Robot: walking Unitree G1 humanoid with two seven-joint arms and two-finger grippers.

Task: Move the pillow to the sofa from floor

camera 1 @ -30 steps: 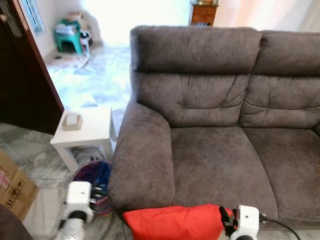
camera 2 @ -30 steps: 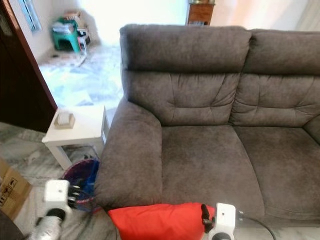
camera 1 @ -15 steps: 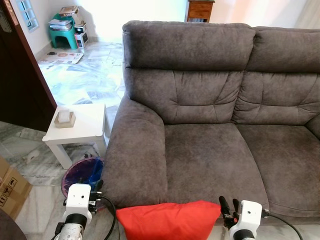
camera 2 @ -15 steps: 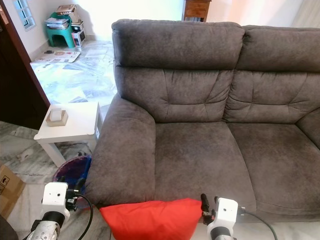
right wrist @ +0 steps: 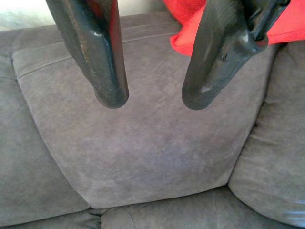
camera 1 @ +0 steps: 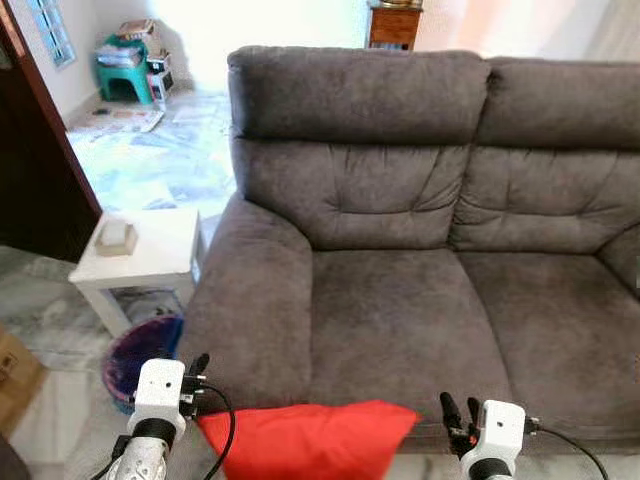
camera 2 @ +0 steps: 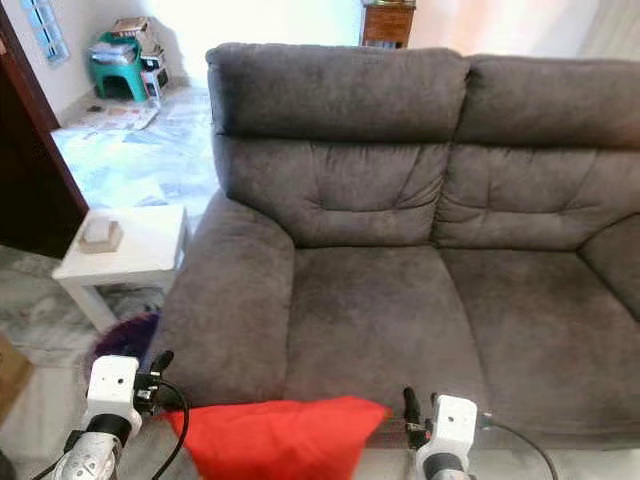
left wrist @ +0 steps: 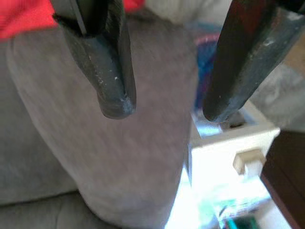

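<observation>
Pillow (camera 1: 305, 439), red, low at sofa (camera 1: 420, 250) front edge, lying between left gripper (camera 1: 196, 369) and right gripper (camera 1: 457, 412). Both grippers spread open, empty: left just beside pillow's left corner by the armrest, right a little apart from its right corner.

Both silver arms raised forward and low. Left gripper (left wrist: 164, 107) with fingers spread apart. Right gripper (right wrist: 155, 100) likewise parted, nothing between its fingers.
</observation>
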